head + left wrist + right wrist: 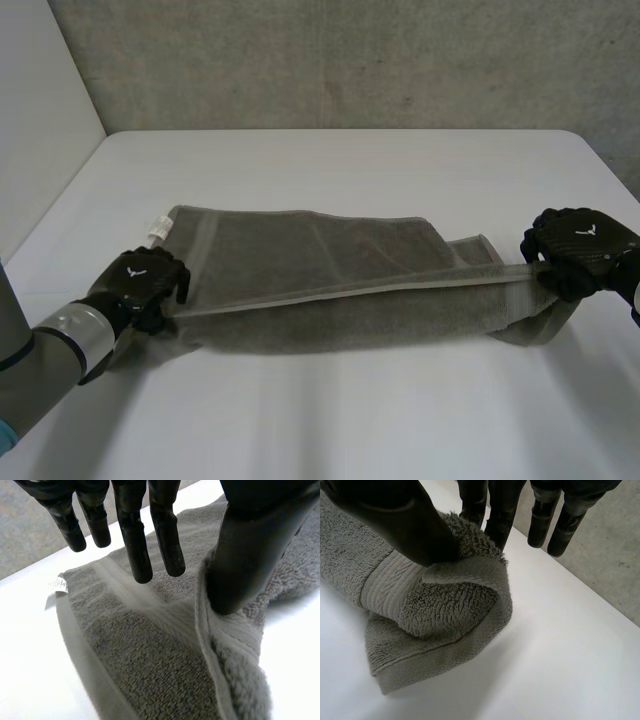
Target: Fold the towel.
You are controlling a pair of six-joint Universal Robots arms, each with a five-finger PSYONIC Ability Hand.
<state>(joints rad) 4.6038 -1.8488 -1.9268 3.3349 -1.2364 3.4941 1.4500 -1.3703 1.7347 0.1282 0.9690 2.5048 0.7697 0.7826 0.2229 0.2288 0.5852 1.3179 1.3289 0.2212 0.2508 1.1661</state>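
Note:
A grey-green towel [320, 270] lies folded lengthwise across the white table, its upper layer stretched taut between both hands. My left hand [140, 283] is at the towel's left end. In the left wrist view its fingers [135, 540] hang straight, just above the towel [150, 650], and the thumb [245, 555] holds a raised fold of the edge. My right hand [575, 245] is at the right end. There its thumb [405, 520] and fingers pinch the doubled edge of the towel [435, 610], which bulges in a loop below the grip.
A white label [158, 228] sticks out at the towel's far left corner, past the fingertips [58, 585]. Bare table [350, 420] lies in front of the towel. A grey concrete wall [350, 60] stands behind the table's far edge.

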